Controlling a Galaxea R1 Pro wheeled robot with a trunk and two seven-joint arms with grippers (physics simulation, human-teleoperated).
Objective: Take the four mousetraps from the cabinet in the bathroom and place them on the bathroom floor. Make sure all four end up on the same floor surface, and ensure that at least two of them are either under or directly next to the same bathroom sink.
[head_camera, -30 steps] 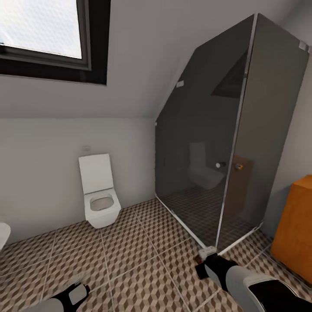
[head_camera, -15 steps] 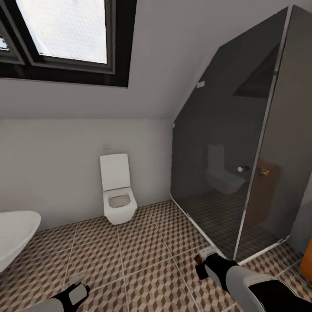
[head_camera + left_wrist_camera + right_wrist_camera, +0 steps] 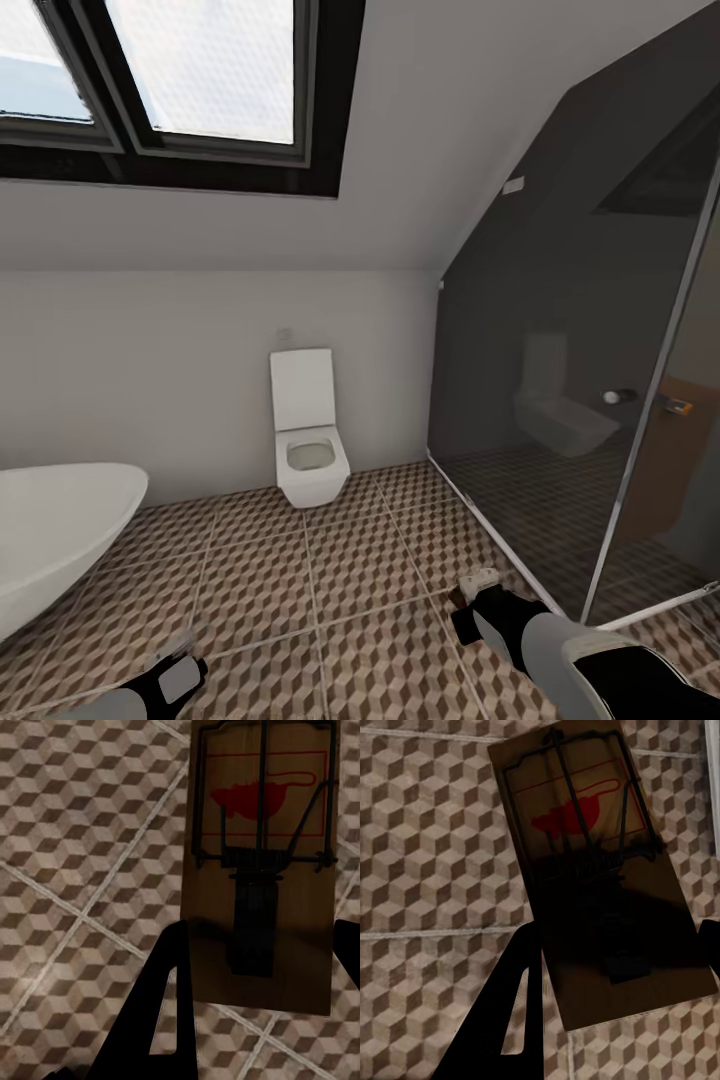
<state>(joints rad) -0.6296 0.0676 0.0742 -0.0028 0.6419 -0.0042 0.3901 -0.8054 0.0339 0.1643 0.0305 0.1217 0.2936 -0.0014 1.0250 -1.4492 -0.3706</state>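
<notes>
Two mousetraps are in hand. In the left wrist view a brown wooden mousetrap (image 3: 259,855) with a red mouse print and dark wire sits between the fingers of my left gripper (image 3: 259,967), which is shut on it above the bathroom floor (image 3: 67,832). In the right wrist view my right gripper (image 3: 615,967) is shut on a second mousetrap (image 3: 585,847), tilted over the cube-pattern tiles. In the head view the left gripper (image 3: 178,668) is low at the left and the right gripper (image 3: 470,605) low at the right. The cabinet and the bathroom sink are out of view.
A white square toilet (image 3: 310,430) hangs on the far wall. A white oval bathtub (image 3: 50,540) juts in at the left. A dark glass shower enclosure (image 3: 580,380) fills the right. A roof window (image 3: 200,70) is overhead. Patterned floor (image 3: 340,570) lies between them.
The head view has swung left: the orange cabinet has left the picture at the right and the bathtub has come in at the left. Both grippers keep their mousetraps.
</notes>
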